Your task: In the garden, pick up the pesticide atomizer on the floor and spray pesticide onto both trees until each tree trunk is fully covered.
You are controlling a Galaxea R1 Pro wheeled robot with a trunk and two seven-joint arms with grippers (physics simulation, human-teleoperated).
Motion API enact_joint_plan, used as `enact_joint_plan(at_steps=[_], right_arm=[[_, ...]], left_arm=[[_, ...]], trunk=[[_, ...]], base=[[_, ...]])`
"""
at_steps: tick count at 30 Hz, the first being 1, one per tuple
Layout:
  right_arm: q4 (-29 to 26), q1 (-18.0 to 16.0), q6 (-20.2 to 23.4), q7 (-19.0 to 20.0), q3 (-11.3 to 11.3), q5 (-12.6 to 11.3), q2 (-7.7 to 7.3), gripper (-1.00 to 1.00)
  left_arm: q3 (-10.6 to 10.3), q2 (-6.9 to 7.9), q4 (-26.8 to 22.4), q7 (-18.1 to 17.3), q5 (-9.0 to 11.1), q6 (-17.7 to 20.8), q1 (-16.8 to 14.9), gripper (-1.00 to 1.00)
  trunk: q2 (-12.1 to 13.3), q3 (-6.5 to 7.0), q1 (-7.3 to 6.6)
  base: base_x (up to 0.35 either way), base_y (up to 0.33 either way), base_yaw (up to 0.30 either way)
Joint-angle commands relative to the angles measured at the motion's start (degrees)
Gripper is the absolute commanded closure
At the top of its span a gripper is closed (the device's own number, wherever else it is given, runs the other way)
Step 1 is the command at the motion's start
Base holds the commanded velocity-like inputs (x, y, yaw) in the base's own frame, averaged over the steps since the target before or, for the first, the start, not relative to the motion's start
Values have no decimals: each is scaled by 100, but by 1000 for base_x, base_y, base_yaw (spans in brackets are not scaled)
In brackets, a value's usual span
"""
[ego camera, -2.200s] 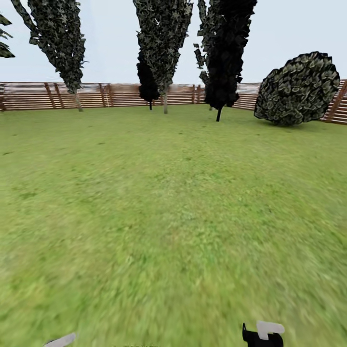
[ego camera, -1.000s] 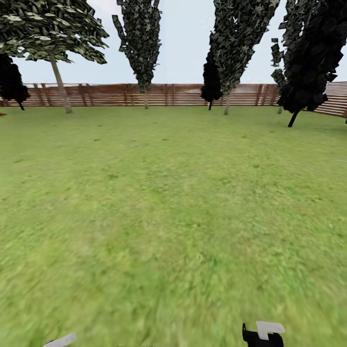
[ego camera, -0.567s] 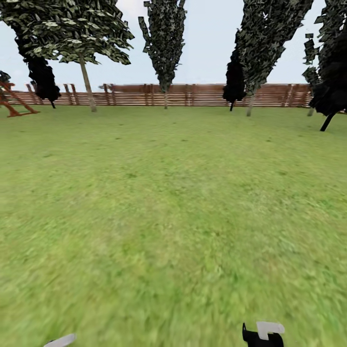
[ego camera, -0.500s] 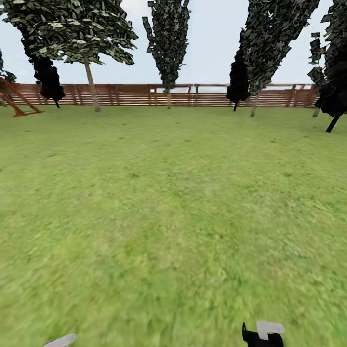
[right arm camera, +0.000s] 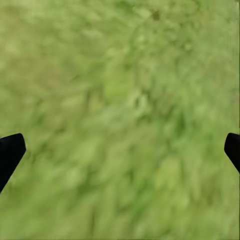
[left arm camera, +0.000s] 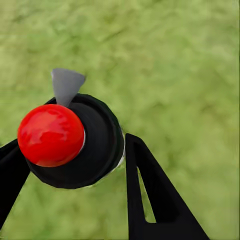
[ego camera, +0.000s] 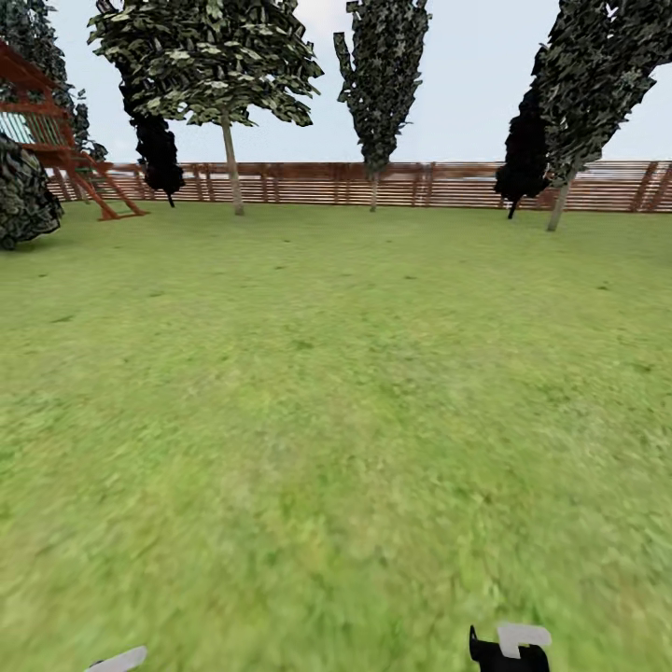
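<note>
the left hand [left arm camera: 75, 165] is clamped on the pesticide atomizer [left arm camera: 75, 142], seen from above in the left wrist view as a black round body with a red cap [left arm camera: 51, 135] and a grey spray head [left arm camera: 66, 85] poking out past it, one black finger [left arm camera: 150, 195] pressed to its side. the right hand [right arm camera: 120, 147] hangs with its fingers wide apart and nothing between them, over blurry grass; in the head view its black tip with a white tab [ego camera: 511, 646] sits at the lower edge. ahead lies the floor [ego camera: 336, 420], open green lawn with nothing on it. far off, near the wooden fence [ego camera: 308, 182], stands a tree [ego camera: 210, 65] with a bare pale tree trunk [ego camera: 231, 168]; another pale stem [ego camera: 558, 203] leans at the far right, under a narrow dark crown. a red wooden frame [ego camera: 56, 140] shows at far left.

the risks, as i judge them: spraying from this far off would miss the bark entirely; heading for a dark conifer [ego camera: 381, 75] instead of a bare-trunked tree would waste the run; and the bottle could twist in the grip on the drive, leaving the nozzle aimed away.
</note>
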Motion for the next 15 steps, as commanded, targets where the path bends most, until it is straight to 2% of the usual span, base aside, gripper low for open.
enact_joint_plan(at_steps=[1,15], right_arm=[[9,-4,-17,-33,-32,61,-2,-100],[8,-4,-19,-33,-32,61,-2,-100]], left_arm=[[-22,-1,3,25,5,-12,-3,100],[-22,-1,3,25,5,-12,-3,100]], trunk=[[-2,-5,2],[-2,-5,2]], base=[[325,139,284],[311,158,284]])
